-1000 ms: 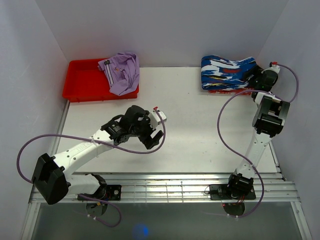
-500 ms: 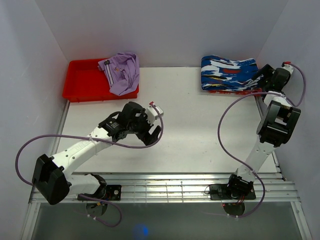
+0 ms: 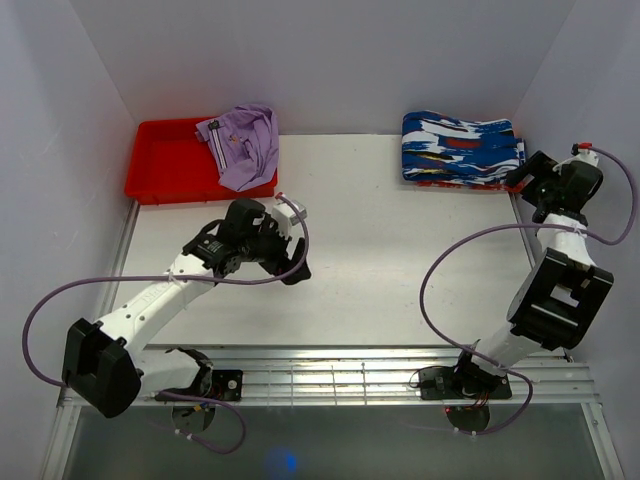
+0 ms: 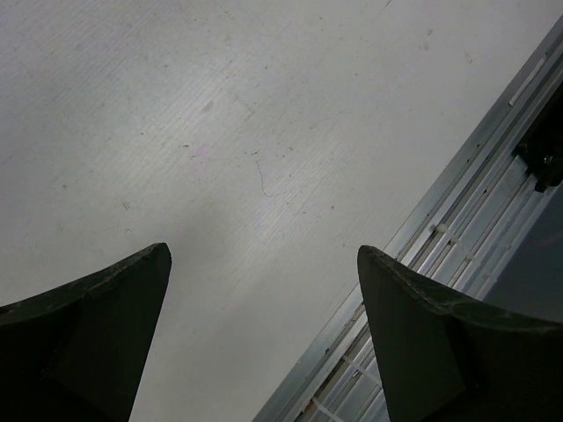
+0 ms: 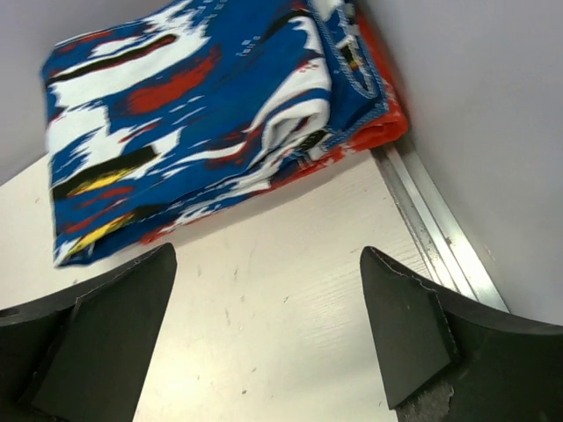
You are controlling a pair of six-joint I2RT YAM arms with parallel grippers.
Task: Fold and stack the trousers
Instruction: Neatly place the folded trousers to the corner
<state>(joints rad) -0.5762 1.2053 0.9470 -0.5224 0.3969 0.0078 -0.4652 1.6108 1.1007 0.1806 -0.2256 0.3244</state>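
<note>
The trousers point(image 3: 458, 146), in a blue, white and black streaked print with red and yellow patches, lie folded at the back right of the table, on top of an orange-red garment point(image 3: 450, 183) whose edge shows under them. In the right wrist view the folded trousers point(image 5: 185, 105) lie just beyond the open fingers, with the orange-red garment point(image 5: 369, 136) beneath. My right gripper point(image 3: 527, 180) is open and empty, just right of the stack. My left gripper point(image 3: 292, 268) is open and empty over bare table at centre left.
A red tray point(image 3: 165, 165) at the back left holds a plain lilac garment point(image 3: 243, 143) that hangs over its right rim. White walls close in the table on three sides. The metal rail point(image 4: 440, 229) of the table's near edge shows in the left wrist view.
My right gripper has drawn back to the right, away from the folded trousers, which stay on the stack. My left arm has shifted only slightly.
</note>
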